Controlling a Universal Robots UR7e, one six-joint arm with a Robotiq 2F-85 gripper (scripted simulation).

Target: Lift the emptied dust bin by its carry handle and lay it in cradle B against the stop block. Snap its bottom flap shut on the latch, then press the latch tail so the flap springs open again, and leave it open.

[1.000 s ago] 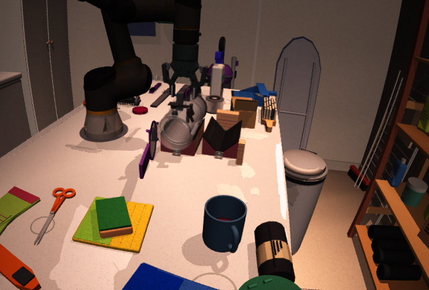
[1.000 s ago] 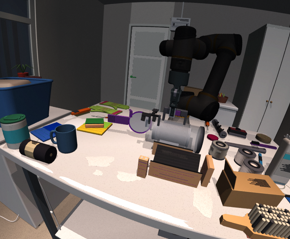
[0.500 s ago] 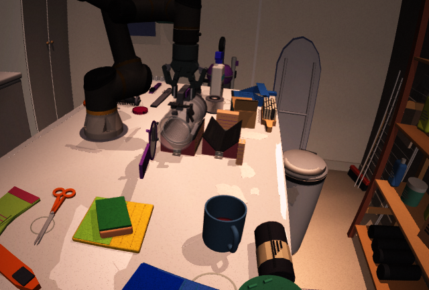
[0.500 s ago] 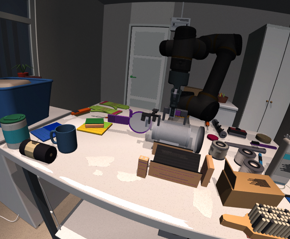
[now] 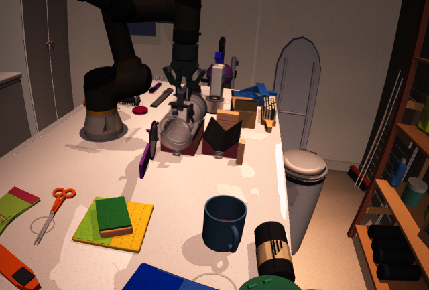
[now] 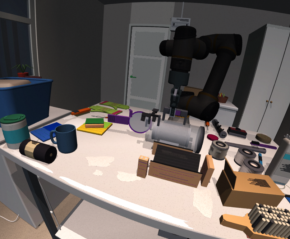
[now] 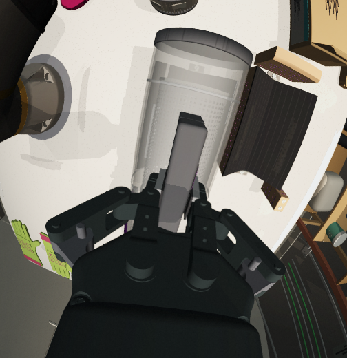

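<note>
In the middle of the table the clear cylindrical dust bin lies on its side in a maroon cradle. Its grey carry handle is gripped by my gripper, which is closed on it from above. The purple-rimmed bottom flap hangs open at the bin's near end. The second cradle with dark V-shaped pads stands empty beside it, a wooden stop block at one end.
A navy mug stands near the table's front edge, beside a black roll. A sponge on a yellow-green mat, scissors, filters, a white bottle and cardboard boxes crowd the table.
</note>
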